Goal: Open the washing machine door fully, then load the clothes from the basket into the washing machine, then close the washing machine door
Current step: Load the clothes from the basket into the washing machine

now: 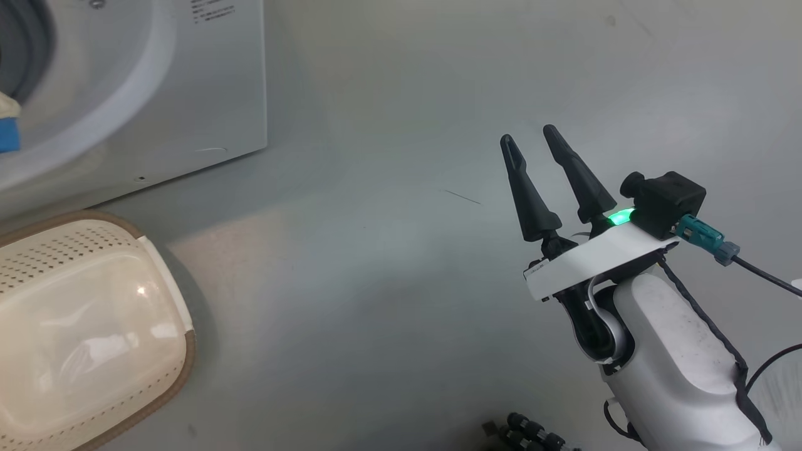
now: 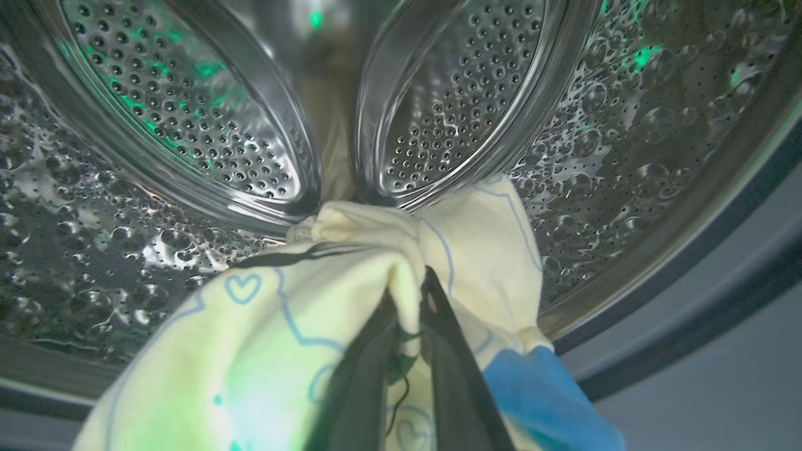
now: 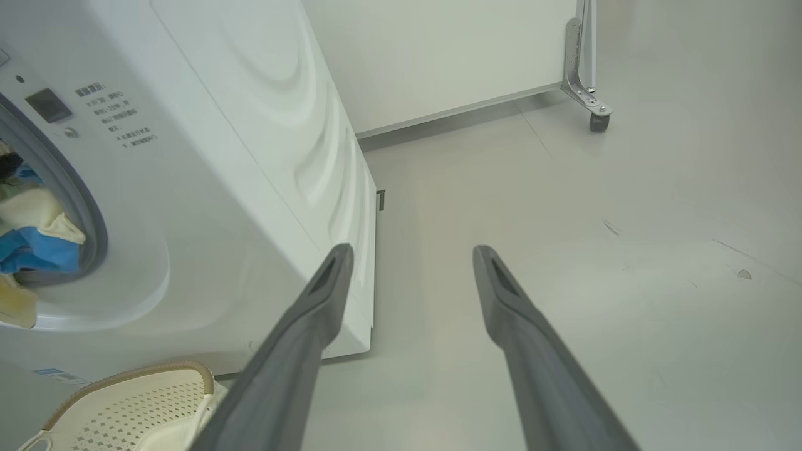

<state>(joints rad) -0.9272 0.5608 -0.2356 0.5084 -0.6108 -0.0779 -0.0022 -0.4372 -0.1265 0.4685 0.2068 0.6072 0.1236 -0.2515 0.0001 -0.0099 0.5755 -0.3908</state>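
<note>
Inside the washing machine point(image 2: 626, 125) the clothes point(image 2: 263, 351) partly hide the fingers point(image 2: 454, 376) of the left tool point(image 2: 410, 291), the basket point(image 1: 69, 250) before the machine is cut off at the edge, and the machine's lettering point(image 3: 116, 116) is unreadably small

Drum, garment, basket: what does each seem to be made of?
The drum looks like polished steel: mirror-bright, punched with small holes. The garment is soft cloth, perhaps cotton: matte, creased, printed with thin lines. The basket seems glossy cream plastic: light glints off its floor, and its walls are perforated.
</note>
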